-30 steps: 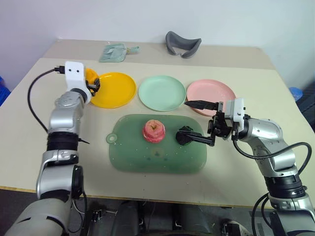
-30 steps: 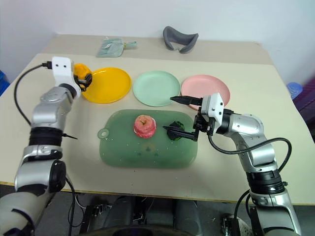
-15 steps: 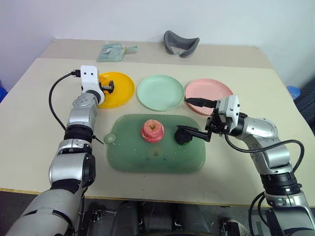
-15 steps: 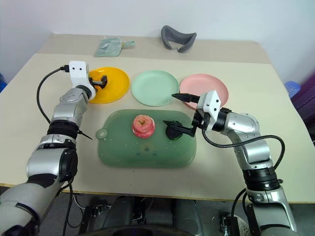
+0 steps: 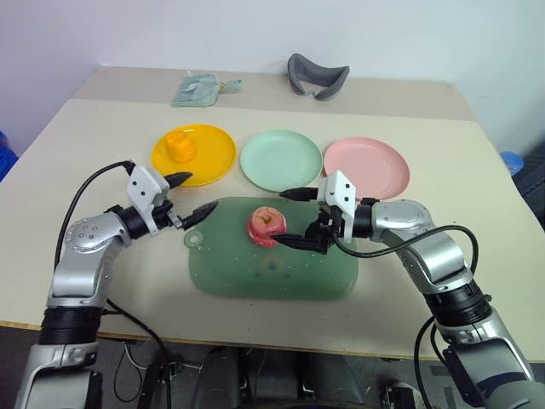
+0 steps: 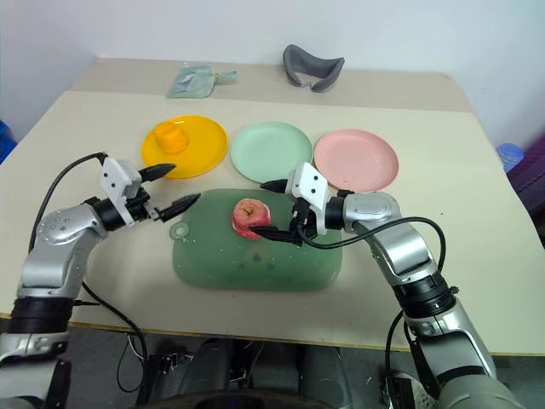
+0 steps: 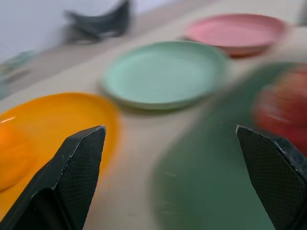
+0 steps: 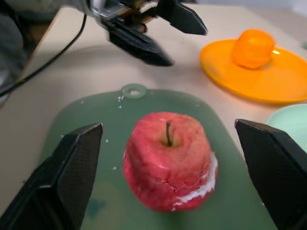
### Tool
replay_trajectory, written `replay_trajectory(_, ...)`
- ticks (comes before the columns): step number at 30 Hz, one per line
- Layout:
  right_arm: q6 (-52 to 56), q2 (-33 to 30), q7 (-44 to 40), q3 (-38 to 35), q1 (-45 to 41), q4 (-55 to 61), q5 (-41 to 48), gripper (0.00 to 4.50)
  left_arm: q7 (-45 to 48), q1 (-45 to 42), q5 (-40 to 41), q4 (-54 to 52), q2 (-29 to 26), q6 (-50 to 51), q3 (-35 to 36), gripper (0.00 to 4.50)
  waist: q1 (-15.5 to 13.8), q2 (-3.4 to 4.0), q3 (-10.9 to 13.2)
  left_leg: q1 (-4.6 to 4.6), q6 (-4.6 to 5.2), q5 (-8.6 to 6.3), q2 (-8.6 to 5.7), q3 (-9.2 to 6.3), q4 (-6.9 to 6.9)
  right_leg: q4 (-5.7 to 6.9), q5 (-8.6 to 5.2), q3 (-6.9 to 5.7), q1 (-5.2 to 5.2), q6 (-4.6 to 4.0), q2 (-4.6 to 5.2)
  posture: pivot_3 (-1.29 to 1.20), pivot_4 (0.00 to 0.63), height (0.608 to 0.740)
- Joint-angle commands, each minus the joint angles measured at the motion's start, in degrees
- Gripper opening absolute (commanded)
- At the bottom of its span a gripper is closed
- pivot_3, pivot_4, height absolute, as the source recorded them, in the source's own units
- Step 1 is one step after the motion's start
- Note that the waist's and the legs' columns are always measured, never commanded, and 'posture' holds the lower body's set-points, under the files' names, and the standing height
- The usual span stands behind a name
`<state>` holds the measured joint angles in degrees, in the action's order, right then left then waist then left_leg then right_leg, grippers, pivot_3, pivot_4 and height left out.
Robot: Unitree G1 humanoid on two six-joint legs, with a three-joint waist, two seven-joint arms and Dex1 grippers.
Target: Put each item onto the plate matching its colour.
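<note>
Dark ball mostly hidden — right gripper covers it.

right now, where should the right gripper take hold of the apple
Around its round sides at mid-height, coming in level from the robot's right. The apple sits upright on the tray, stem up, so its flanks are free. In the right wrist view the open right gripper already has a finger to either side, apparently without touching; closing there should probably hold it.

Right end effector straddles the apple; bare tray lies beside it.
</note>
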<state>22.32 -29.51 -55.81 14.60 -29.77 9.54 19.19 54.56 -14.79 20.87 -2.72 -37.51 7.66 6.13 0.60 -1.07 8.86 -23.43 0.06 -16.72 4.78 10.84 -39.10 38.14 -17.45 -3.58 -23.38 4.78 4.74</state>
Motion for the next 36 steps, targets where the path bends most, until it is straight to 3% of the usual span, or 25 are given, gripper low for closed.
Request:
replay_trajectory(1,-0.41,1.22,-0.43,0.83,-1.47,0.01,-0.79,4.50,2.84,1.70,1.52,-5.31,-1.90,0.71,-0.34,4.44,0.18,0.00,0.00,0.00,0.00,0.00,0.00,0.00,0.00,0.00,0.00,0.00,0.00,0.00,-0.01,0.00,0.150,0.740)
replay_trajectory(12,-4.19,5.09,0.22,4.04,-3.45,-5.67,-6.51,4.50,8.46,10.98,7.26,-12.89,-6.60,3.39,3.60,4.44,0.35,0.02,0.01,0.00,0.00,0.00,0.04,-0.03,0.04,0.00,0.00,0.03,-0.06,-0.01,-0.02,0.00,0.150,0.740)
replay_trajectory(21,-6.60,6.72,-1.10,4.28,-5.00,-9.45,-8.19,4.50,17.49,19.32,19.67,-16.60,-14.53,10.92,14.39,4.44,0.41,0.06,0.03,0.00,0.00,0.00,0.06,-0.07,0.06,-0.01,-0.01,0.04,-0.08,-0.03,0.00,0.00,0.150,0.740)
replay_trajectory(28,-8.03,7.68,-1.75,3.90,-5.56,-12.60,-8.71,4.50,21.69,23.03,23.58,-18.11,-17.78,15.25,19.57,4.44,0.45,0.08,0.05,0.00,-0.01,-0.01,0.06,-0.08,0.08,-0.01,-0.02,0.04,-0.08,-0.03,0.00,0.00,0.150,0.740)
replay_trajectory(30,-8.37,7.99,-1.83,3.76,-5.93,-13.73,-8.86,3.96,22.12,23.72,22.03,-17.87,-17.69,14.13,19.37,4.50,0.51,0.10,0.06,0.00,-0.01,-0.01,0.05,-0.08,0.08,-0.01,-0.02,0.04,-0.09,-0.04,0.00,0.00,0.150,0.740)
replay_trajectory(34,-9.59,8.48,-1.40,3.77,-6.12,-14.87,-9.56,2.43,21.56,24.15,21.60,-18.48,-16.88,13.70,19.10,4.50,0.51,0.10,0.06,0.00,-0.01,-0.01,0.05,-0.05,0.09,-0.01,-0.02,0.04,-0.10,-0.05,-0.01,0.00,0.150,0.740)
replay_trajectory(36,-9.90,8.73,-1.10,3.46,-6.17,-14.76,-9.60,2.43,21.15,24.26,21.54,-18.81,-16.55,13.53,18.91,4.50,0.51,0.10,0.06,0.00,-0.01,-0.01,0.05,-0.06,0.09,-0.01,-0.02,0.04,-0.10,-0.05,0.00,0.00,0.150,0.740)
